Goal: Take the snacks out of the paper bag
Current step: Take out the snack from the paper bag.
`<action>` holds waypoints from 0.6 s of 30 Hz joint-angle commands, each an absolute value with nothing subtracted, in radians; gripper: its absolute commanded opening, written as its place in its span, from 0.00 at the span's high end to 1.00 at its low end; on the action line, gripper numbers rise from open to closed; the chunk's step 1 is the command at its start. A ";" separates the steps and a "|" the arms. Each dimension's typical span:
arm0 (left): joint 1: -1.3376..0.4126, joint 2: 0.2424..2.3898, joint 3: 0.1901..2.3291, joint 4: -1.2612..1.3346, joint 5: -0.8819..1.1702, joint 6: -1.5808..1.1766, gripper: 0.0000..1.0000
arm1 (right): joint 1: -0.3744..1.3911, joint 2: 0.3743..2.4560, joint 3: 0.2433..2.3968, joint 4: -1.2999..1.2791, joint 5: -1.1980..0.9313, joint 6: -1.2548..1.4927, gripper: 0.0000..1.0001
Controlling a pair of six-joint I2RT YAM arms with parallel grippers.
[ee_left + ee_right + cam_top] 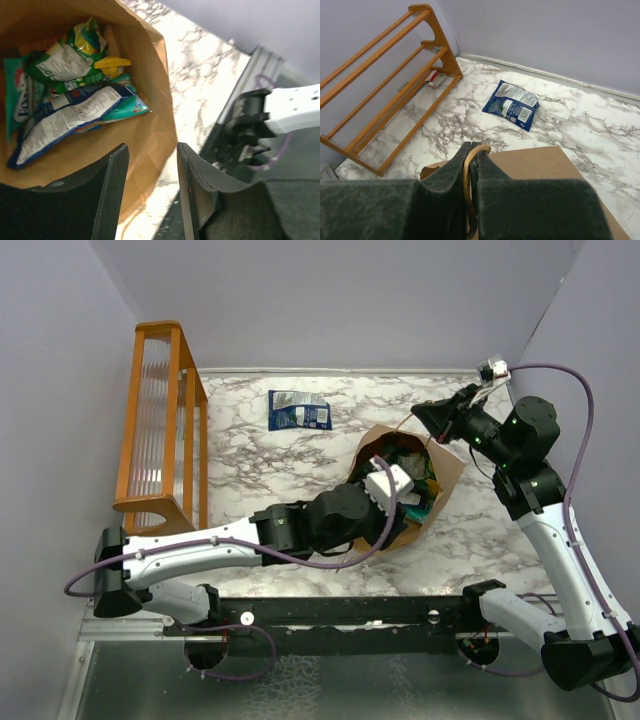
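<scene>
The left pincer (150,192) hangs at the mouth of the paper bag (145,85), which lies toward 3 o'clock on the marble worktop (260,470). Its jaws are spread and hold nothing. Brown bag wall shows in the gap between them; whether either jaw touches the paper cannot be told.

In the left wrist view the snacks sit deeper inside the bag, toward 10 o'clock from this pincer. Nearest is a blue-and-white packet (65,120), its long axis running from 8 to 2 o'clock. A green packet (70,55) lies beyond it, and a teal packet (20,95) lies at the far left. The left arm is plainly the nearer one, so the reach for them looks to be its job.

At the bag's far rim, the right pincer (471,150) is pressed together on a thin twisted handle (466,175), probably to keep the mouth lifted.

Farther off, toward 10 o'clock from the bag, a dark blue packet (298,410) lies flat on the worktop, already out. An orange wooden rack (160,410) stands along the 9 o'clock edge.
</scene>
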State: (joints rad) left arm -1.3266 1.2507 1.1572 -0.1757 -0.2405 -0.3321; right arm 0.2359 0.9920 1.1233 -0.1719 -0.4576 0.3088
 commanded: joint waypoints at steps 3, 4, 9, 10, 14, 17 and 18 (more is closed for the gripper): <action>-1.318 1.346 1.233 -0.255 -0.212 0.170 0.50 | 0.236 0.972 1.135 -0.167 -0.462 0.296 0.96; -1.318 1.348 1.218 -0.251 -0.146 0.257 0.47 | 0.236 0.970 1.134 -0.166 -0.464 0.296 0.96; -1.306 1.397 1.188 -0.262 -0.052 0.576 0.45 | 0.235 0.967 1.135 -0.172 -0.463 0.292 0.96; -1.291 1.426 1.204 -0.275 -0.061 0.613 0.46 | 0.236 0.966 1.134 -0.172 -0.462 0.291 0.96; -1.212 1.533 1.263 -0.290 -0.045 0.704 0.52 | 0.235 0.966 1.132 -0.172 -0.465 0.292 0.96; -1.158 1.566 1.255 -0.237 -0.044 0.763 0.52 | 0.236 0.972 1.137 -0.172 -0.472 0.293 0.96; -1.142 1.574 1.252 -0.222 -0.041 0.779 0.52 | 0.236 0.973 1.139 -0.174 -0.472 0.292 0.96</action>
